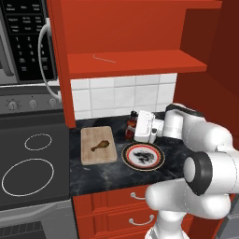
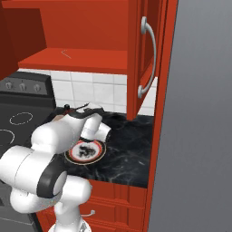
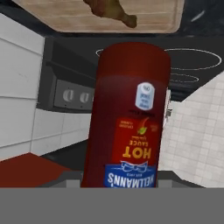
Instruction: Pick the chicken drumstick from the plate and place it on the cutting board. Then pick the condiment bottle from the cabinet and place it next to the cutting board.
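- Drumstick (image 1: 100, 146): golden-brown chicken drumstick, lying flat on the cutting board (image 1: 98, 145), near its middle, fat end toward the plate side, thin bone end toward the stove side; seen also at the top edge of the hand view (image 3: 114, 12).
- Cutting board: light tan wood, rounded corners, flat on the dark marbled counter (image 1: 112, 175), between the stovetop (image 1: 32, 161) and the plate (image 1: 143, 156).
- Plate: round, brown-orange rim, white centre with dark mottled pattern, just right of the cutting board, apart from it; seen likewise in the right base view (image 2: 84, 152).
- Condiment bottle (image 1: 131, 125): dark red hot sauce bottle with red label, upright, behind the cutting board's far right corner and beyond the plate, close to the tiled backsplash (image 1: 123, 95); large in the hand view (image 3: 129, 118), label printed "HOT SAUCE", upside down there.
- Gripper (image 1: 136, 128): white hand pressed against the bottle's right side, jaws part-closed around the bottle body; bottle base against the counter or not, cannot tell.
- Cabinet (image 1: 133, 63): bright red-orange wall unit above the cutting board, flat shelf bare apart from a thin pale mark.
- Drawers (image 1: 121, 205): red fronts with silver handles, below the counter edge in front of the cutting board.
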